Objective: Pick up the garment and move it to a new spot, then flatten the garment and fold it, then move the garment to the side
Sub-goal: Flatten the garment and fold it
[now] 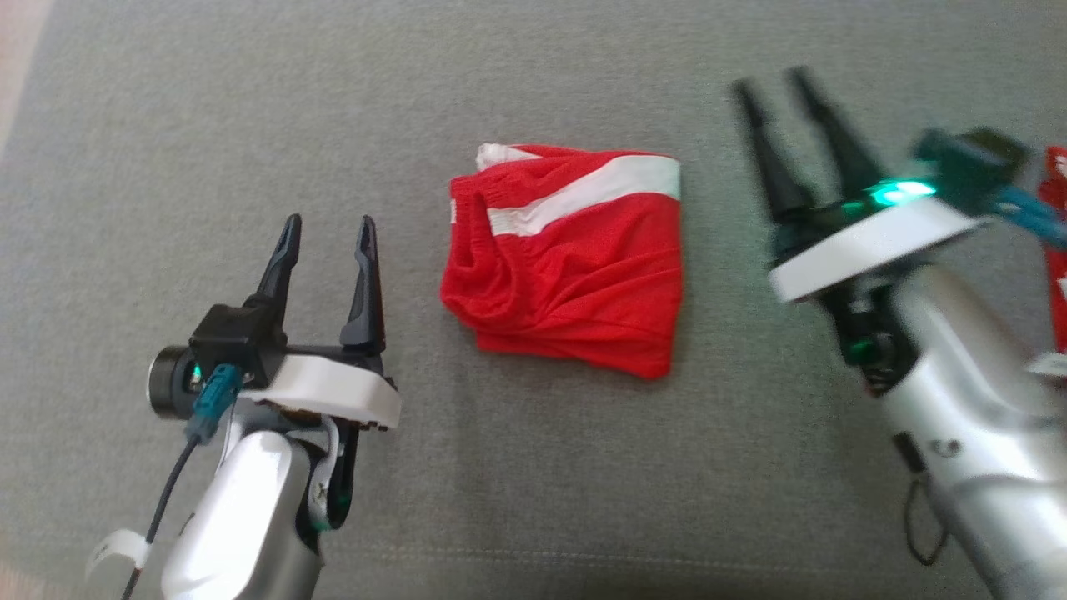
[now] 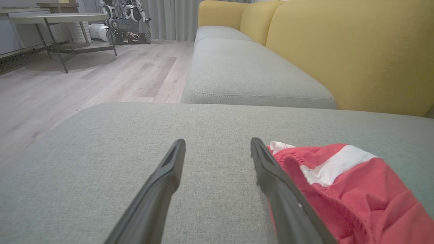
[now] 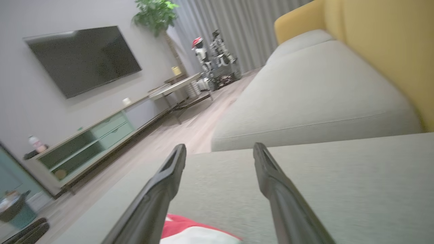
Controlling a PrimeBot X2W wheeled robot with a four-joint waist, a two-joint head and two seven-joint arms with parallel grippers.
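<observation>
Bare grey woven seat cushion (image 1: 250, 125) lies open ahead of the left pincer (image 1: 328, 221) and between its spread fingers. Just off its right sits the folded red mesh garment with a white stripe (image 1: 571, 267), the one obstacle between it and the right pincer (image 1: 771, 82), which has open cushion ahead. The edge of another red garment lies off that pincer's right.
</observation>
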